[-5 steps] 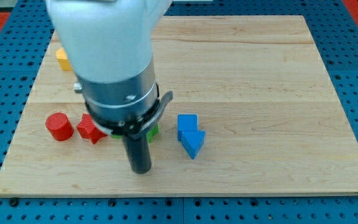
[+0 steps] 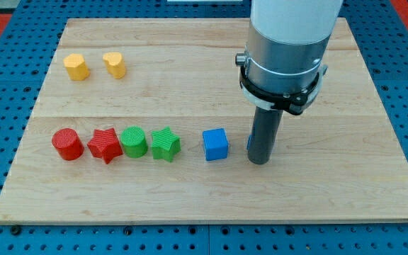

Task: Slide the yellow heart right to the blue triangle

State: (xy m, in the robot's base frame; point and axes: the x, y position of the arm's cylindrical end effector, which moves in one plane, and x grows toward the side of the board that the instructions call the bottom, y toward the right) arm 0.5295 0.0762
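Nearest the view's bottom, the wooden counter [image 2: 190, 205] carries nothing along its front strip. Just above that, my tip [image 2: 259, 161] rests on the wood at the right end of a row of blocks. There is no gripper on this arm, only the straight dark rod, so there is no open or closed state to report. A thin sliver of the blue triangle [image 2: 249, 144] peeks out at the rod's left edge, and the rest is hidden behind the rod. I cannot tell whether the tip touches it. Going toward the view's left along the same row come the blue cube [image 2: 215, 144], the green star [image 2: 165, 144], the green cylinder [image 2: 133, 142], the red star [image 2: 105, 145] and the red cylinder [image 2: 67, 144]. Farther off, near the view's top left, sits the yellow heart [image 2: 115, 64], a small upright block with a notched top and a rounded body, in warm orange-yellow. Just beside it on the left is a second yellow block [image 2: 76, 67] whose shape I cannot make out for certain. The heart is well apart from the triangle and from my tip, so I judge the task not yet begun. The tip has yet to reach the heart's left side, and the whole push toward the view's lower right is left to do.
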